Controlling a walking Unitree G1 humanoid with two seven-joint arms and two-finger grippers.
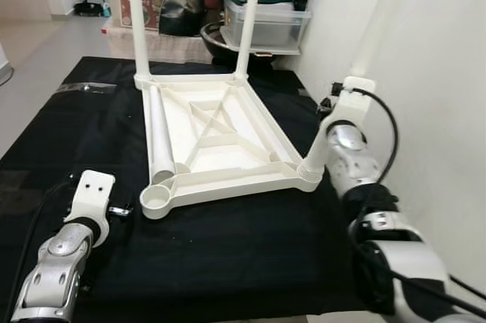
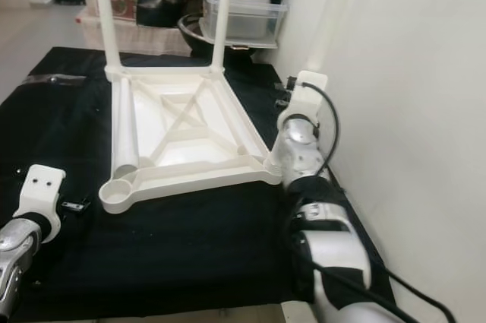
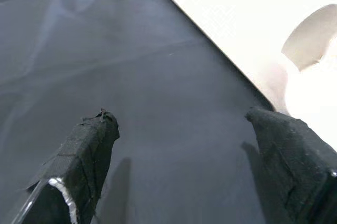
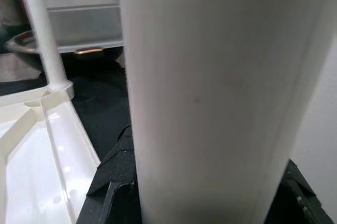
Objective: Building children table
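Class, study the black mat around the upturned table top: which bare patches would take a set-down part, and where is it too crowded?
Free: the black mat between the upturned table top and the near edge, and the strip along the table top's left side. Crowded: the right corner, where the right gripper holds a leg by the wall, and the far edge, lined with storage boxes.

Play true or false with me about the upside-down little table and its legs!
1. The white tabletop lies upside down on a black cloth. True.
2. All four legs are fitted. False: two far legs stand up, and one loose leg lies inside the tabletop.
3. The right hand grips a leg at the near right corner. True.
4. The left hand holds a leg. False: it is open over the cloth.
5. The near left corner socket is empty. True.
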